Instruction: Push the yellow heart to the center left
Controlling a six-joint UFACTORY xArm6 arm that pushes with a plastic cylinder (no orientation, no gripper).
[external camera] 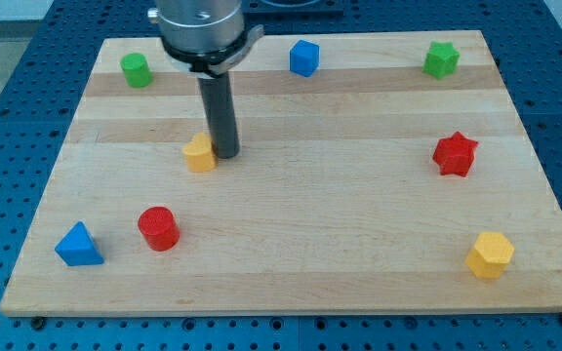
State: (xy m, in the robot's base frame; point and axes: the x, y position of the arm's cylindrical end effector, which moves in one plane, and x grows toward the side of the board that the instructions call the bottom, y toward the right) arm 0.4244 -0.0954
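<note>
My tip [226, 154] is down on the wooden board [291, 263], touching or just beside the yellow heart [200, 154], which sits at its left, upper-left of board centre. No jaws on this tool, just 1 bare rod, clamped on nothing. Nearby: red cylinder [158, 228] and blue triangle [78, 246] toward bottom left, green block [136, 69] top left. Blue block [303, 58], green star [441, 59], red star [455, 154], yellow hexagon [490, 255] lie well apart to the right.

No legible text, label, brand, number or sign appears anywhere on the wooden board [291, 253], the coloured blocks or the arm's rod.
</note>
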